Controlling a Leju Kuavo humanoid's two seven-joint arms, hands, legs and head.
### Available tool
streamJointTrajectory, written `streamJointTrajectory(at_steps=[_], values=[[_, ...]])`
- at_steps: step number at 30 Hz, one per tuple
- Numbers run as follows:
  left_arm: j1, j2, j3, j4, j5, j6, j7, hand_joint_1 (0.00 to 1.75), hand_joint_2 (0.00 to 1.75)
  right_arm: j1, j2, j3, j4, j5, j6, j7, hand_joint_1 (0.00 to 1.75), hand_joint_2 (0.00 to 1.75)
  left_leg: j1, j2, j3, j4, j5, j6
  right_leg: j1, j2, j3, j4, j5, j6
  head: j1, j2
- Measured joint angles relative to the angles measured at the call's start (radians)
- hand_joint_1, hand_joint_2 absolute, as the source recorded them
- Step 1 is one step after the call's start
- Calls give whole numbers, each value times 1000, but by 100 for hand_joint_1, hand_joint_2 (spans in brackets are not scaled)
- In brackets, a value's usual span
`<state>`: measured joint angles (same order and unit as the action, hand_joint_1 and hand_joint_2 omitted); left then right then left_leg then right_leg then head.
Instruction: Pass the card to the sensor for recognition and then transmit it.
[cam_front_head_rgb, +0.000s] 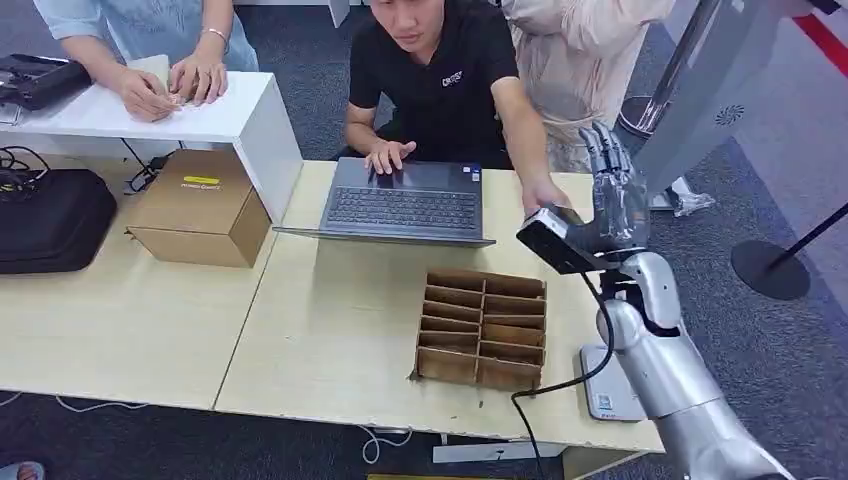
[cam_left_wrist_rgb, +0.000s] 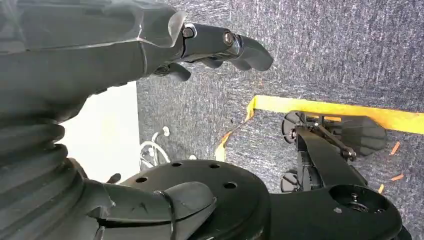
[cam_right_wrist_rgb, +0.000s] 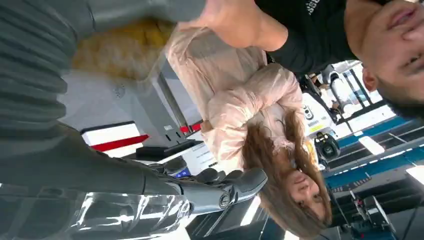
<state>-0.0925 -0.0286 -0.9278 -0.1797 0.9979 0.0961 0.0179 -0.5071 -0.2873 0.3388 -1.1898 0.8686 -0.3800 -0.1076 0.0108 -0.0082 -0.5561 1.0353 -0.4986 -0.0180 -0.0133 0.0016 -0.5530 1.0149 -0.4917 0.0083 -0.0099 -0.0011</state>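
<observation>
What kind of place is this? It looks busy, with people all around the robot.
Probably an exhibition hall or demo booth set up as a work area: a carpeted floor with a stanchion post, light wooden tables holding a laptop and a cardboard box, and people close by.

Small white logo print on black shirt (cam_front_head_rgb: 452, 78), unreadable; yellow label on cardboard box (cam_front_head_rgb: 200, 181), text illegible.
</observation>
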Motion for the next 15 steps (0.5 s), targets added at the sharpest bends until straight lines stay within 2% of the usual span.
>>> streamJointTrajectory(at_steps=[1,2,3,4,5,7,11,15], values=[[0,0,-1,0,1,0,0,0,175,-4,0,2,13,-3,-3,-3,138,175,0,0,0,0,0,0,0,0,0,0,0,0,0,0],[0,0,-3,0,2,0,0,0,175,-8,0,4,26,-10,-8,-6,119,175,0,-1,0,0,0,0,0,-1,0,0,0,0,0,0],[0,0,-6,0,3,0,0,0,175,-12,1,5,37,-15,-11,-8,119,175,0,-1,0,0,0,0,0,-1,0,0,0,0,0,0],[0,1,-8,0,5,0,0,0,175,-15,1,6,45,-18,-13,-8,54,175,0,-1,0,0,0,0,0,-1,0,0,0,0,0,0],[0,2,-9,0,6,0,0,0,175,-17,1,6,51,-18,-15,-8,16,175,0,-1,0,0,0,0,0,-1,0,0,0,0,0,0],[0,2,-12,0,9,0,0,0,175,-21,1,7,60,-21,-17,-8,14,175,0,-1,0,0,0,0,0,-1,0,0,0,0,0,0],[0,3,-13,0,14,0,0,0,175,-25,0,6,67,-58,-8,-11,0,175,0,-1,-1,0,0,0,0,-1,-1,0,0,0,0,0],[0,4,-13,0,15,0,0,0,175,-23,-1,3,65,-88,2,-18,0,175,0,-1,-1,0,0,0,0,-1,-1,0,0,0,0,0]])
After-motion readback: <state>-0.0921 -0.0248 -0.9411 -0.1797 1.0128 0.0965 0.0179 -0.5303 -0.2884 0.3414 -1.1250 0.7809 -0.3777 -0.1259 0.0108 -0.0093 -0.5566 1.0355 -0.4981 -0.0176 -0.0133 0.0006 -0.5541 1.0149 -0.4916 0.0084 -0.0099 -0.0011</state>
